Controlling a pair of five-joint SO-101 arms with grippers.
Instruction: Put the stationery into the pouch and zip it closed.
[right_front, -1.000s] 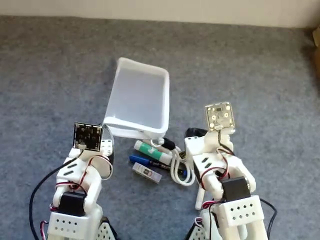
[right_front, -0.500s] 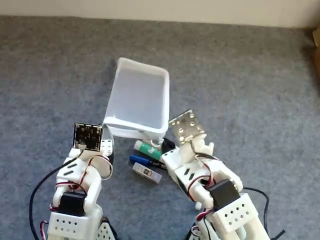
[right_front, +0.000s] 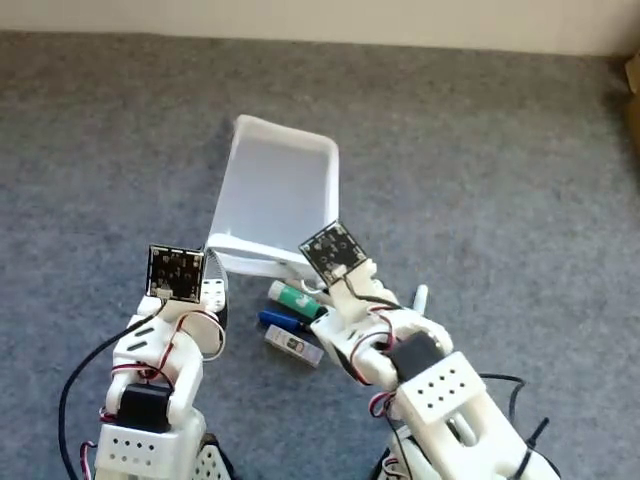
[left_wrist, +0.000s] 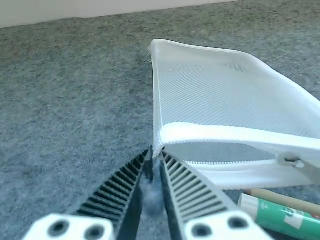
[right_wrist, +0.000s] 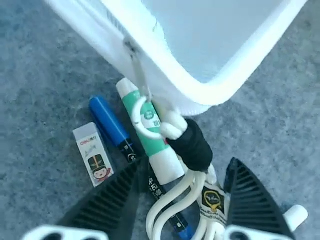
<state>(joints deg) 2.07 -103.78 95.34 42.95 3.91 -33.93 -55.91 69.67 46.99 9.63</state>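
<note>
Pinching a corner of the white mesh zip pouch (left_wrist: 225, 95), the left gripper (left_wrist: 154, 159) is clamped | right gripper (right_wrist: 185, 167) is spread over the green-and-white tube (right_wrist: 150, 135) just outside the pouch mouth | risk: white looped cord (right_wrist: 180, 192) could be grabbed too.

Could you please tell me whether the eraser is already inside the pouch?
No, the eraser lies on the carpet beside the blue pen, outside the pouch.
</note>
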